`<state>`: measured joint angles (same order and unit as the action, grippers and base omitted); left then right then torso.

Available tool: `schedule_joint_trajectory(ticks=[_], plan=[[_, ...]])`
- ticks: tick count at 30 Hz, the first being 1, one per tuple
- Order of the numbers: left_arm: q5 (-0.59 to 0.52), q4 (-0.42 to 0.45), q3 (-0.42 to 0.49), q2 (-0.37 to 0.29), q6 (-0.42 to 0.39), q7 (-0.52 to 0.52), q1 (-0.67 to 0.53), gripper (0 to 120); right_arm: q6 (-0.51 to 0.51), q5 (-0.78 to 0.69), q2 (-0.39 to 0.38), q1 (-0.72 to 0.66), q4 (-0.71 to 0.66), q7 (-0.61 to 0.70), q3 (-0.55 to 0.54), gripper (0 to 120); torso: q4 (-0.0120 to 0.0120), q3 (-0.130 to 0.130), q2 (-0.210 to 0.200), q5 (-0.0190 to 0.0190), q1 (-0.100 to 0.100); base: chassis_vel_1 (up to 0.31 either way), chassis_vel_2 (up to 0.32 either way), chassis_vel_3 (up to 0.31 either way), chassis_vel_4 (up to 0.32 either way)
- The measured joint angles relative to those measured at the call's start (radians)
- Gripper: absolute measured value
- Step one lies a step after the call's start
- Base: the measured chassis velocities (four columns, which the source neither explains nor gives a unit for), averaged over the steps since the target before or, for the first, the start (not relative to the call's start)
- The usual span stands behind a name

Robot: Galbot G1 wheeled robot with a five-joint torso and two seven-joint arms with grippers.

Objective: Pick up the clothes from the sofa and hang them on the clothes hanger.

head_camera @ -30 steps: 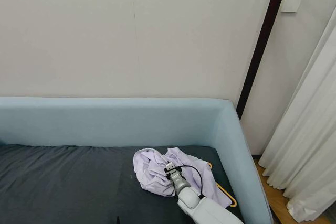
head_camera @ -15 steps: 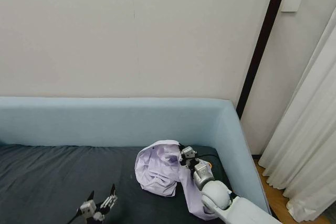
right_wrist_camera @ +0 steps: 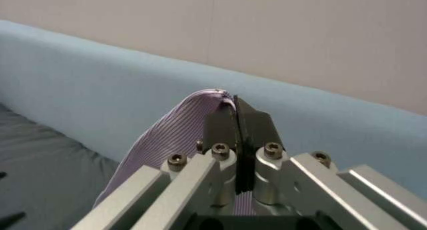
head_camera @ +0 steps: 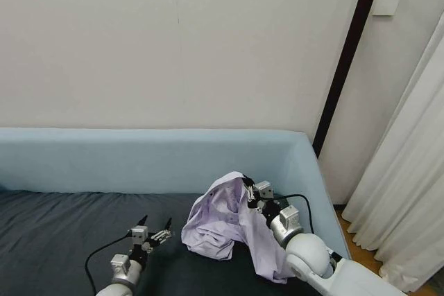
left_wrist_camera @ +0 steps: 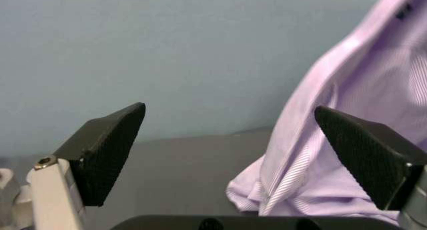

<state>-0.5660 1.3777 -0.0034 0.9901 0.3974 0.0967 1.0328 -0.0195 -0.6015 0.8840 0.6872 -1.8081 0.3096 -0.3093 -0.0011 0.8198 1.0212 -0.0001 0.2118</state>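
Shirt [head_camera: 216, 218] pinched in right claw [head_camera: 245, 185] near sofa [head_camera: 139, 161] end (left claw [head_camera: 156, 227] spread, apart)

I saw flat, even indoor light with faint shadows; the pale blue padded sofa back [left_wrist_camera: 167, 54] looked soft-focused up close.

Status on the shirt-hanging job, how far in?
Done: right gripper is shut on the purple shirt, its top raised off the sofa seat. In hand: the lift; the shirt's lower folds rest on the seat, left gripper open beside them. Left: carrying it off and hanging it.
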Motion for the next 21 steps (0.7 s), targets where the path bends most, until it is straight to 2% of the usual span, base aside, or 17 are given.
schedule_joint_trajectory(ticks=[9,21], plan=[[0.085,-0.075,0.035,0.078,0.01,0.007,-0.062,100,0.021,-0.025,-0.022,-0.001,-0.056,0.009,-0.001,0,0.0003,0.0,0.0,0.0001,0.0,0.0,0.0,0.0,0.0],[0.125,-0.189,0.036,0.182,0.022,0.02,-0.118,100,0.036,-0.032,-0.059,0.017,-0.106,0.018,0.003,0,-0.0001,0.0,0.0,-0.0001,0.0,0.0,0.0,0.0,0.0]])
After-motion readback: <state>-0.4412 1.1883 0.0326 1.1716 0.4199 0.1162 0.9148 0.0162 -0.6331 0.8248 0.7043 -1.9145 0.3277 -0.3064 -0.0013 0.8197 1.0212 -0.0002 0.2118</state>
